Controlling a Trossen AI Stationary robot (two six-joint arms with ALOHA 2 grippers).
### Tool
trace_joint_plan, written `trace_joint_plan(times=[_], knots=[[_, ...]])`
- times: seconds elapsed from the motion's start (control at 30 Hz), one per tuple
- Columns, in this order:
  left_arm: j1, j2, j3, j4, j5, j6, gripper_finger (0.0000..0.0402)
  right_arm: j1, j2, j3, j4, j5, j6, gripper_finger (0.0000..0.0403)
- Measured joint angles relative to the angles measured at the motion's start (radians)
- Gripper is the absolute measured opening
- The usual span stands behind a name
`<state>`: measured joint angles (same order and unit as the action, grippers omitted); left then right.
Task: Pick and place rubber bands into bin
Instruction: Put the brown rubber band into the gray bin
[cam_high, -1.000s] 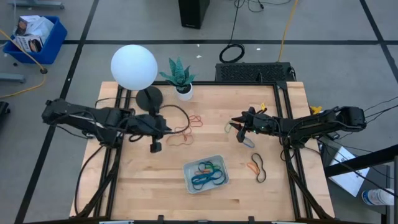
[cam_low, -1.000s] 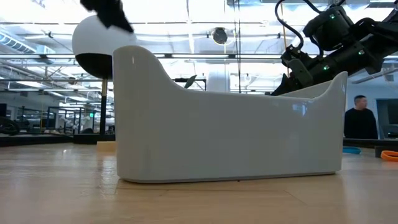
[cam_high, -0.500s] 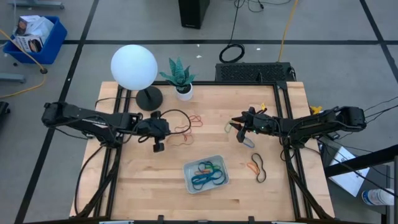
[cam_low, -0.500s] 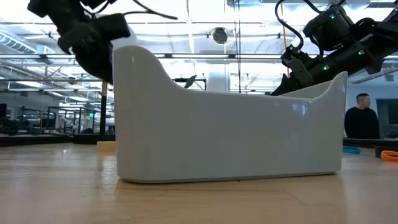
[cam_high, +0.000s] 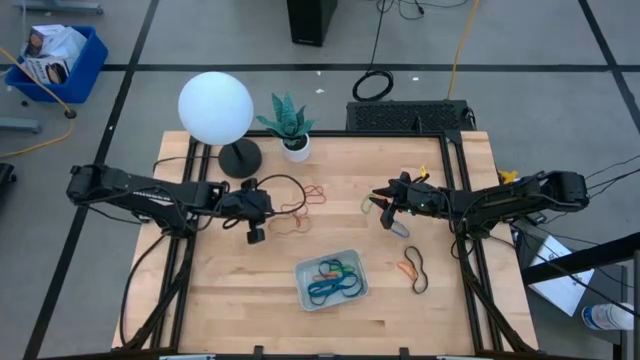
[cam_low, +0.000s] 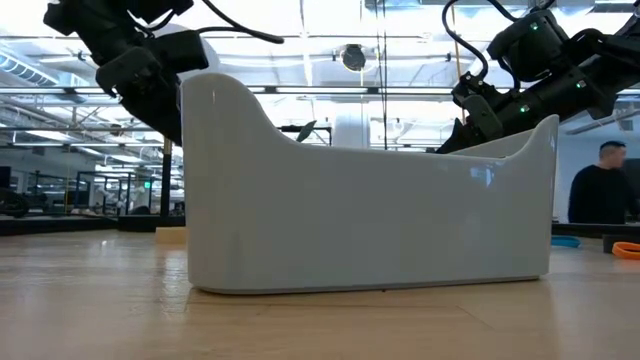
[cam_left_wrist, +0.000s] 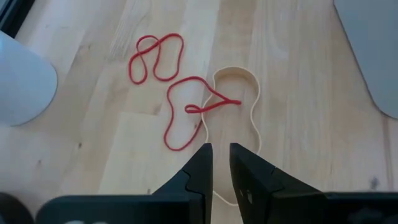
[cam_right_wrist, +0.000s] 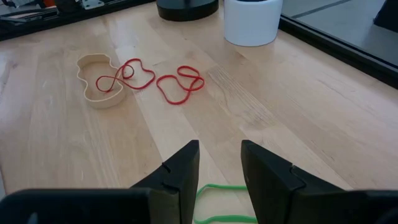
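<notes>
Tan and red rubber bands (cam_left_wrist: 214, 112) lie tangled on the desk (cam_left_wrist: 298, 93) just ahead of the left pincer (cam_left_wrist: 221, 163), its fingers nearly closed, empty; the bin (cam_high: 331, 279) sits nearby. The right pincer (cam_right_wrist: 217, 163) hovers slightly parted over a green band (cam_right_wrist: 217, 202).

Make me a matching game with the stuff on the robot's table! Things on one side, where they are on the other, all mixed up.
Things:
1. tan rubber band
2. green rubber band
3. orange rubber band
4. blue rubber bands

Places:
A. inside the bin
B. just ahead of the right gripper
C. on the wood beside a black band, right of the bin
D. overlapping a red band, ahead of the left gripper

Pairs: 1-D, 2-B, 3-C, 4-A
</notes>
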<state>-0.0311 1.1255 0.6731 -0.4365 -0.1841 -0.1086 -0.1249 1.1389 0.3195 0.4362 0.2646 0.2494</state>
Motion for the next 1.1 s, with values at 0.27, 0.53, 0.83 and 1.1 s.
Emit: trace_joint_plan(times=[0.27,0.53,0.83,1.1], knots=[[0.000,0.000,0.000,0.001,0.000,-0.001,0.0086,0.000,0.000,0.000,0.000,0.000,0.000,0.0114],[0.000,0.000,0.000,0.000,0.001,-0.028,0.0175,0.000,0.000,0.000,0.000,0.000,0.000,0.0114],[-0.003,0.000,0.002,0.031,0.016,-0.102,0.0202,0.000,0.000,0.000,0.000,0.000,0.000,0.0114],[-0.003,0.075,0.002,0.035,0.078,0.007,0.0202,0.000,0.000,0.000,-0.002,0.004,-0.002,0.0114]])
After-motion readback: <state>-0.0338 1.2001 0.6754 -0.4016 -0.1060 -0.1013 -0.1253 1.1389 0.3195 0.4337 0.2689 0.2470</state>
